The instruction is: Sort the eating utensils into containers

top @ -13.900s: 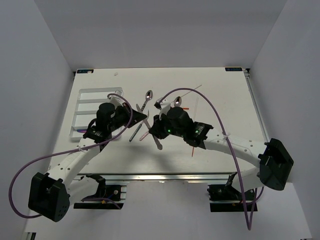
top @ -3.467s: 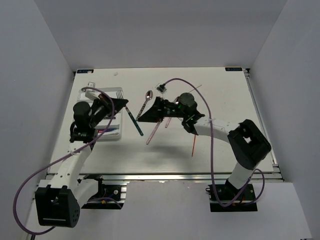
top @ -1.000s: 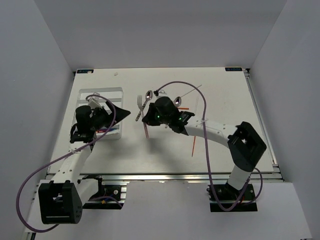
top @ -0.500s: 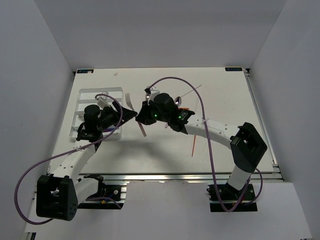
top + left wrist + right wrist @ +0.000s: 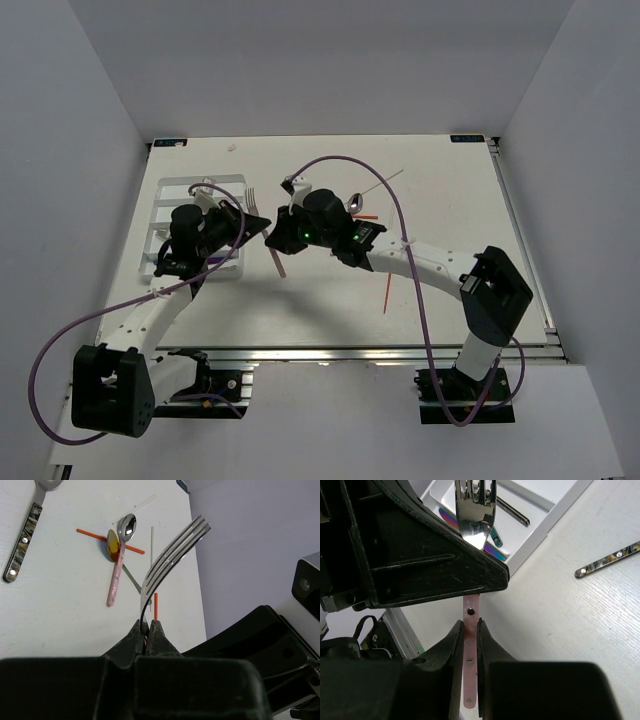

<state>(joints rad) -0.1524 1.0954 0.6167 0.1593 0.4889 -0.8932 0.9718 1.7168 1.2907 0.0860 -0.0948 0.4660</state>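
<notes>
**Fork gripped by both arms beside the tray**

The fork (image 5: 172, 557) is held off the table (image 5: 450, 200) between the two grippers, just to the right of the white tray (image 5: 542, 527). The left gripper (image 5: 146, 628) has its jaws pressed together on the fork's thin neck, just below the tines. The tines stick out past its fingertips and fan upward in the left wrist view. The right gripper (image 5: 469, 626) has its jaws clamped on the fork's pink riveted handle. From the right wrist, the left gripper's black body crosses in front of the fork and hides the stretch between handle and head. In the top view the two grippers sit nearly nose to nose, with the tines toward the far side and the handle end toward the near edge.

In the tray lie a rainbow-tinted piece (image 5: 492, 544) and a dark-handled piece (image 5: 512, 511), in neighbouring compartments.

On the table:
- A gold-bowled spoon (image 5: 113, 575) with a greenish handle lies across a red stick (image 5: 92, 533).
- A silver spoon (image 5: 128, 525) has its bowl just beside the gold one.
- A clear stick (image 5: 152, 537) lies just to their right in the left wrist view.
- A dark mottled handle (image 5: 22, 540) lies well to the left in that view.
- A riveted handle (image 5: 607, 559) lies on the table near the tray.
</notes>
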